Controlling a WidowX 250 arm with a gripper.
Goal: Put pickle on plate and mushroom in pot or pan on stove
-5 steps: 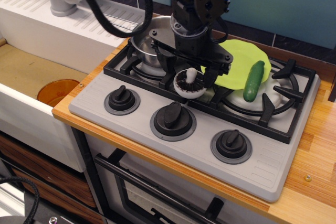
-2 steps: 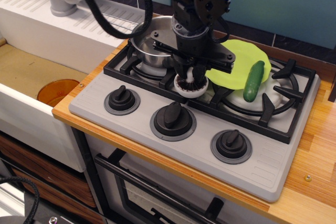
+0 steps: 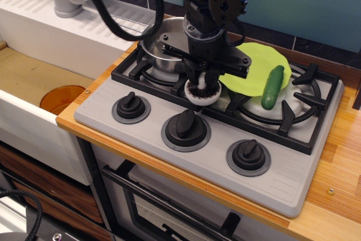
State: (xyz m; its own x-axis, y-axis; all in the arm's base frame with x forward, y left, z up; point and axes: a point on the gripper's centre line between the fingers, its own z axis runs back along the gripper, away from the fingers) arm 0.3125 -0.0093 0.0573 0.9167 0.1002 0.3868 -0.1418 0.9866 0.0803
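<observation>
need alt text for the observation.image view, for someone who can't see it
A black robot end effector closes around a toy mushroom on a grey toy stove. Behind it sits a steel pot; to the right a pickle lies across the edge of a lime-green plate.

Gripper [image 3: 204,78] covers the mushroom's [image 3: 203,91] stem; arm blocks much of the pot [image 3: 163,42]; plate's [image 3: 256,71] left edge hidden.

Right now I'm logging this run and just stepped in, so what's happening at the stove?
The gripper is down over the mushroom on the stove, fingers either side of its stem. The pickle lies on the edge of the plate. The pot sits on the back left burner behind the arm.
</observation>
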